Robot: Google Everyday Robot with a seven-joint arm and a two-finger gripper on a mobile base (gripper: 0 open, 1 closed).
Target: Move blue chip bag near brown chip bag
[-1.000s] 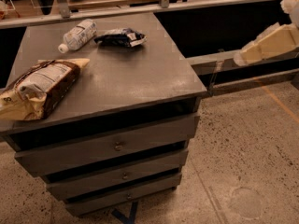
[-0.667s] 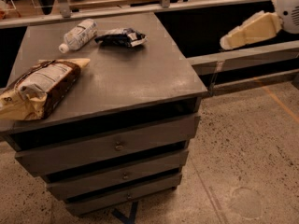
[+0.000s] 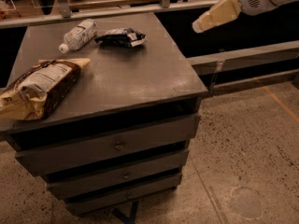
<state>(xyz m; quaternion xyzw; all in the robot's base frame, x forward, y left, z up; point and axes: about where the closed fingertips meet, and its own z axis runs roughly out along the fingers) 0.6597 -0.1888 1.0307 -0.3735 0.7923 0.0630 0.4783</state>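
Note:
The blue chip bag (image 3: 122, 36) is a small dark crinkled bag lying flat near the back of the grey cabinet top (image 3: 126, 78). The brown chip bag (image 3: 39, 87) is large and puffy with cream ends, lying at the front left of the top. My gripper (image 3: 200, 25) is at the upper right, in the air to the right of the cabinet and well apart from the blue bag. Its cream fingers point left toward the cabinet and hold nothing.
A clear plastic bottle (image 3: 78, 35) with a white cap lies just left of the blue bag. The cabinet has several drawers (image 3: 117, 146) below. A dark shelf and rail (image 3: 243, 55) run behind and to the right. Speckled floor (image 3: 252, 162) lies in front.
My gripper has moved left, from the right edge of view toward the cabinet. The bags and bottle have not moved.

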